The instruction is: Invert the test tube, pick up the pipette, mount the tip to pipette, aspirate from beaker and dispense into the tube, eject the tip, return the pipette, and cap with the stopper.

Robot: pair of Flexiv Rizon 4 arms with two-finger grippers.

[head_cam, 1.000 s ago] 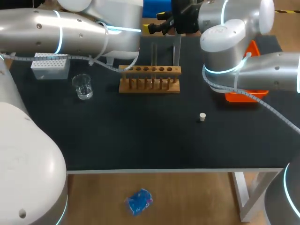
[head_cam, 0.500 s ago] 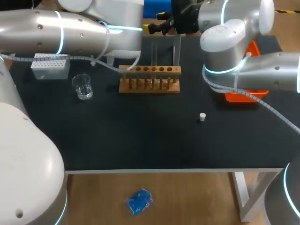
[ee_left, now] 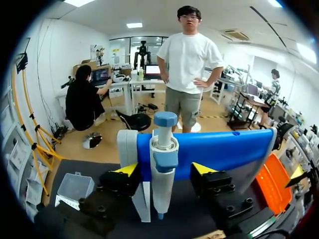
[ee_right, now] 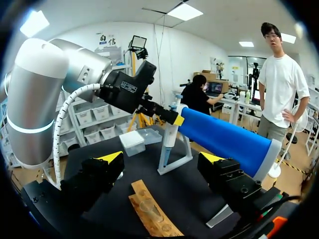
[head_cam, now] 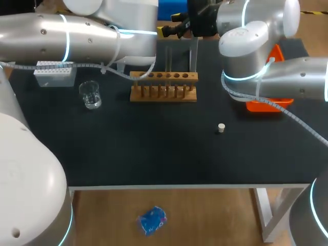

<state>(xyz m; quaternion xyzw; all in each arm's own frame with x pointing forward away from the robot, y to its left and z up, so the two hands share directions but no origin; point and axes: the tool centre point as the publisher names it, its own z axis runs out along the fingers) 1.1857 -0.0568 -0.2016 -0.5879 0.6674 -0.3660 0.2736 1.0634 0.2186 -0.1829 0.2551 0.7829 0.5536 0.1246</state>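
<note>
Two arms come in over the black table [head_cam: 154, 154] in the head view: our left arm [head_cam: 77, 33] lies across the back left and our right arm [head_cam: 256, 51] bends in from the right. Near the back stands the wooden rack [head_cam: 164, 87], with a clear test tube [head_cam: 168, 60] upright in it. The beaker [head_cam: 91, 95] and tip box [head_cam: 51, 74] sit to its left, and an orange tray [head_cam: 264, 106] lies under the right arm. A broad stretch of dark tabletop runs from the rack to the front edge, with the stopper [head_cam: 221, 127] on it, well apart from both.

In the left wrist view, our left gripper [ee_left: 164, 170] is spread wide. The pipette [ee_left: 163, 149] hangs on its stand [ee_left: 142, 199] between the fingers, with a gap on each side, so nothing is gripped.

In the right wrist view, our right gripper [ee_right: 162, 158] is also spread wide and holds nothing. The rack lies under and ahead of it, and the stand is further ahead.
</note>
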